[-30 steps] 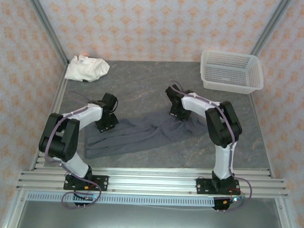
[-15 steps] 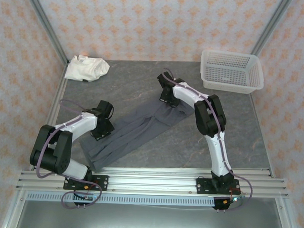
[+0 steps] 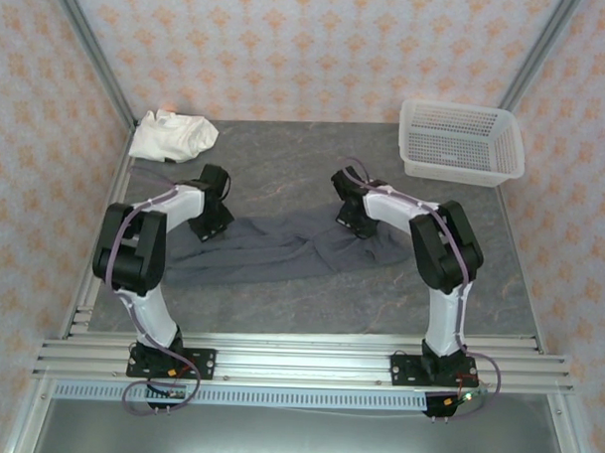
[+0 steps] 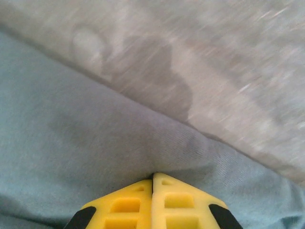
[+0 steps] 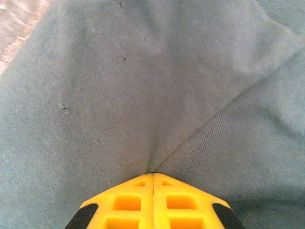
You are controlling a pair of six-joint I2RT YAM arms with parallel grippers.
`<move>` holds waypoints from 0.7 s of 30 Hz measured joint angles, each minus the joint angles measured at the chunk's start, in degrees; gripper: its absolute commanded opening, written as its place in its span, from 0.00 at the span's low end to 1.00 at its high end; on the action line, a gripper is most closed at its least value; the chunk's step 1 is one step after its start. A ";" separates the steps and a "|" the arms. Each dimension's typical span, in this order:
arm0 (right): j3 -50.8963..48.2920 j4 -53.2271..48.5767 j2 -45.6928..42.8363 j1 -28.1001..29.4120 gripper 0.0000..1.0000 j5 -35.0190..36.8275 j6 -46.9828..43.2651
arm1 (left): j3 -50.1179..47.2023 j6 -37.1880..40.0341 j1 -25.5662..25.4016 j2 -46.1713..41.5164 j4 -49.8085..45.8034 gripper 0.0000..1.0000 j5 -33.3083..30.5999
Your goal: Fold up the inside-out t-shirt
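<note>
The inside-out t-shirt (image 3: 282,248) is a dark slate-grey band stretched left to right across the middle of the table. My left gripper (image 3: 211,223) is at its left end and my right gripper (image 3: 354,220) at its right end, both low on the cloth. In the left wrist view the yellow fingertips (image 4: 152,177) are pressed together with a fold of the grey fabric (image 4: 95,143) pinched at their tips. The right wrist view shows the right gripper (image 5: 153,175) shut the same way on a crease of the shirt (image 5: 119,86).
A crumpled cream-white garment (image 3: 171,135) lies at the back left corner. A white plastic basket (image 3: 460,141) stands at the back right. The grey table (image 3: 285,166) is bare behind the shirt, and metal rails (image 3: 298,361) run along the near edge.
Half a second ago the shirt hung diagonally, left end near, right end far. The left gripper has since moved back and the right gripper forward, so the shirt now lies level.
</note>
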 measured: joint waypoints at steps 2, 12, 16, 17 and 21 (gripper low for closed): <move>-4.63 1.36 -3.34 0.11 0.00 -1.84 3.26 | 5.42 0.83 0.00 4.13 0.28 0.00 0.35; -14.62 3.21 -11.30 10.84 0.00 -8.20 12.83 | 33.44 1.62 -3.26 24.30 5.22 0.00 2.69; -14.25 2.99 -11.23 15.37 0.00 -12.28 12.72 | 40.87 0.59 -5.62 29.35 6.97 0.00 5.25; -13.64 2.45 -10.86 16.20 0.00 -13.75 12.26 | 42.93 0.37 -6.25 30.73 7.32 0.00 6.25; -10.16 0.11 -8.70 18.58 0.00 -18.51 9.46 | 50.82 0.22 -8.94 35.23 7.34 0.00 9.64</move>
